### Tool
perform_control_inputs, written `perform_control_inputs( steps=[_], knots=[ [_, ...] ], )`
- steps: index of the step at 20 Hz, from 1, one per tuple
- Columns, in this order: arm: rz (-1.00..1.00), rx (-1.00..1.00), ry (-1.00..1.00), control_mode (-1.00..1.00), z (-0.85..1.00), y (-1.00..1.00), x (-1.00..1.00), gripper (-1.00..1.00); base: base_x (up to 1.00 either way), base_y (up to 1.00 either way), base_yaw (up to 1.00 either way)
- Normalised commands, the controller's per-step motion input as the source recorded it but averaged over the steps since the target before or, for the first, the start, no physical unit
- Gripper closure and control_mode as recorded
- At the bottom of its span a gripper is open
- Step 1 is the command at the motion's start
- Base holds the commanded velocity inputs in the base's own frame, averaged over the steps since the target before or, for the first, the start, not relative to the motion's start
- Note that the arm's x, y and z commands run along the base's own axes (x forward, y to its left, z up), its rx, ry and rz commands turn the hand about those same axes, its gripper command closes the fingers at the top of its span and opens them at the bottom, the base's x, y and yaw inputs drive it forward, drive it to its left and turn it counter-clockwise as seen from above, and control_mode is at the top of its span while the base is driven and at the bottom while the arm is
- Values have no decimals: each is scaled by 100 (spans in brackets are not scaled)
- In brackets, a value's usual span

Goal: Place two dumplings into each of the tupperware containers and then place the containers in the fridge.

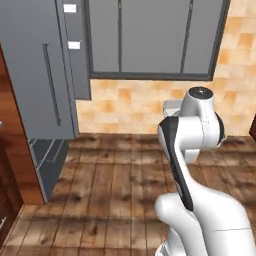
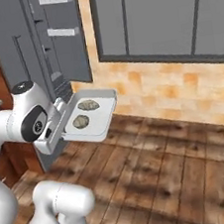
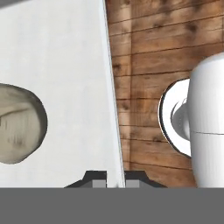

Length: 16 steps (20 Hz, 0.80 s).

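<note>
Gripper pinched tight on rim of white tub, kept flat so two dumplings stay inside; tub at middle left, near open fridge, ready for shelf

Tub on hand, fridge just past it.
Hand grips tub by near rim, tub held out ahead of hand above the floor. 2 dumplings in tub: one nearer hand, other beyond it. Fridge stands behind & beside hand, door swung open.
</note>
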Motion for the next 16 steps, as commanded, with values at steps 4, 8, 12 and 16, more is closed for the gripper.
perform_control_inputs(
  steps=[4,8,12,16],
  knots=[
    [0,0,0,100,0,0,0,100,89,-63,58],
    [0,0,0,100,0,0,0,100,84,-53,65],
    [0,0,0,100,0,0,0,100,76,-39,72],
    [0,0,0,100,0,0,0,100,68,-36,75]
  ],
)
